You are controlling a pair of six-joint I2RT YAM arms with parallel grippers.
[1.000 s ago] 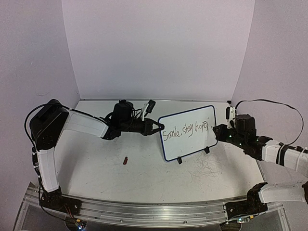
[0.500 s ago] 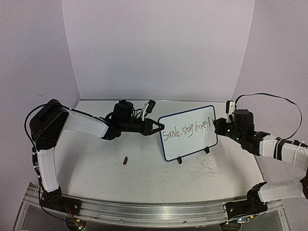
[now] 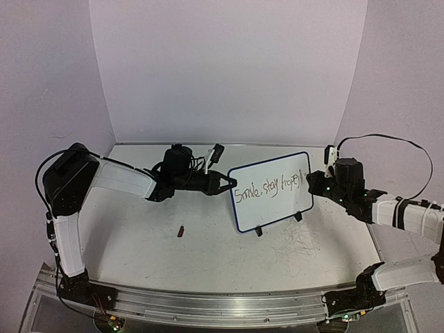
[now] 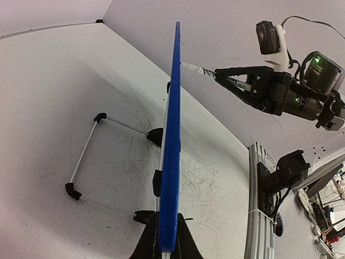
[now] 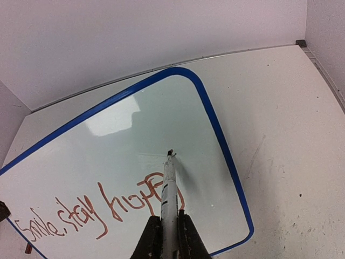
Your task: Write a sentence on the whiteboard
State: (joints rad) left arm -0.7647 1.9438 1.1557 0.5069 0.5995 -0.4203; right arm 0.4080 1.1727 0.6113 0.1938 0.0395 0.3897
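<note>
**A:** What has the right side got?

**B:** My right gripper (image 5: 168,220) is clamped tight on the marker (image 5: 168,186). The barrel runs straight out between the fingers, with the nib up at the whiteboard (image 5: 135,135) just past the last letters. I can't tell from either wrist view whether the nib is pressing or a hair off the surface.

**A:** And the left?

**B:** The left gripper (image 4: 167,238) is pinched shut on the board's blue frame at its left edge, steadying it. The board stands upright on its feet near the middle of the table (image 3: 132,243), set at an angle to the table's edge. Its wire stand (image 4: 86,156) is splayed out behind.

**A:** How far through the writing?

**B:** The sentence (image 3: 269,187) reads "Smile, stay hope" and then a bit more, but my own marker hides the tail. I'd say I'm on the exclamation mark, with the last word written out. Next I need short strokes at light pressure. There's little white left before the right-hand frame, so the mark must be narrow.

**A:** Anything in the way?

**B:** Nothing between nib and board. A small red piece (image 3: 181,231), maybe the cap, lies on the table well clear of the board, in front of the left arm. Scribbles (image 3: 295,244) mark the tabletop by the board's feet, and they're harmless. My worry is pushing too hard. The board is gripped at one edge only, and I think it could pivot or rock back.
</note>
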